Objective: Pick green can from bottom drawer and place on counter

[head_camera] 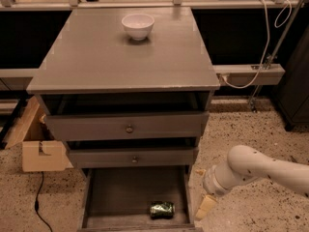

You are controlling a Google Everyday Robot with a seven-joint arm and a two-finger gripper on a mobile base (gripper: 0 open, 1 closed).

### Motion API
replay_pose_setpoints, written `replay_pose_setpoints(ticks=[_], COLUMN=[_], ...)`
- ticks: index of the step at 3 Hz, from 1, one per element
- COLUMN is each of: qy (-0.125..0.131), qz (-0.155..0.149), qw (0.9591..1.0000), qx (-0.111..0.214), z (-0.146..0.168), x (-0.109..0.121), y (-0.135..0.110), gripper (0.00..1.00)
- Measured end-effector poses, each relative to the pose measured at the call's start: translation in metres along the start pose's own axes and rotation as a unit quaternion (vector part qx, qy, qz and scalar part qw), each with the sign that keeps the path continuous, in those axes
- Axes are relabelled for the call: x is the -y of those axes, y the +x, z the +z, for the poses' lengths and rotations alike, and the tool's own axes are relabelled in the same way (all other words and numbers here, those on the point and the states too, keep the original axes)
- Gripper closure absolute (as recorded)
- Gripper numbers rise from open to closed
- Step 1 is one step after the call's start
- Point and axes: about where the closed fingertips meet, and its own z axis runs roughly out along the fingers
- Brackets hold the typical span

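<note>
The green can [161, 209] lies on its side on the floor of the open bottom drawer [125, 192], near its front right corner. The counter [120, 62] is the wide grey top of the cabinet. My gripper [202, 190] hangs low just outside the drawer's right wall, to the right of the can and a little above it. Its two cream fingers are spread apart and hold nothing. My white arm [260, 170] reaches in from the lower right.
A white bowl [138, 25] stands at the back of the counter. The two upper drawers [128, 127] are slightly open. A cardboard box [36, 146] and a black cable [37, 207] are on the floor at left. A white rail with cables [251, 74] is at right.
</note>
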Motion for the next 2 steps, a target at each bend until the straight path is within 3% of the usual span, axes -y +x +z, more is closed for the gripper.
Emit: replay_pose_setpoints(ticks=[1,2], qy=[0.0,-0.009], qz=[0.0,0.006], qw=[1.0,0.9999], qx=[0.0,-0.003], z=[0.0,0.024], x=[0.0,0.006], y=[0.0,0.008], gripper=[0.0,0.0])
